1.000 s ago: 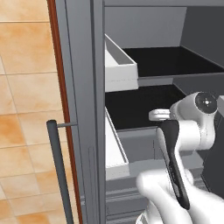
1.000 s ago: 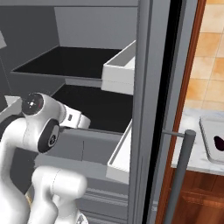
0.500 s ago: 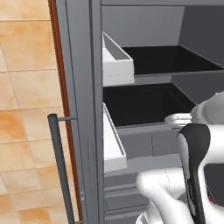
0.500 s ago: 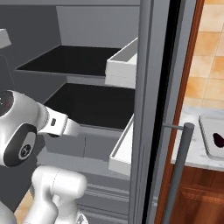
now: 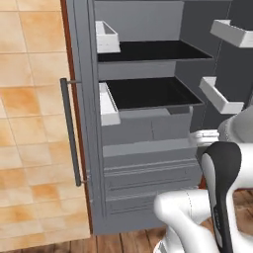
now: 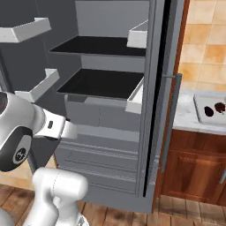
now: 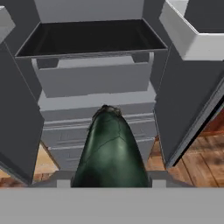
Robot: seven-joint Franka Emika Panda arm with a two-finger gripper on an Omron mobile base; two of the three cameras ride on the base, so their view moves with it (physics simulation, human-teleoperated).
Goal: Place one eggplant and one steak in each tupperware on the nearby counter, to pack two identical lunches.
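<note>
In the hand view a dark teal-green eggplant [image 7: 110, 148] stands between the fingers of my gripper [image 7: 110, 180], which is shut on it; the eggplant covers most of the fingers. The hand faces the open fridge. In the right base view, a pale grey-white tupperware [image 6: 201, 118] lies on the marbled counter [image 6: 184, 115] to the right of the fridge. Inside it are a dark purple eggplant [image 6: 209, 111] and a reddish-brown steak [image 6: 219, 106].
The grey fridge stands open with black shelves [image 5: 148, 91] and drawers [image 5: 148, 163] below. Its door [image 6: 161, 88] with a long handle [image 6: 170, 119] stands between the arm and the counter. White door bins [image 5: 220, 96] jut out. Wooden cabinet fronts [image 6: 194, 170] sit under the counter.
Both base views have shifted: the base has backed away from the fridge, so more of it and the counter tray shows. The arm has swung lower, and the grip is unchanged.
</note>
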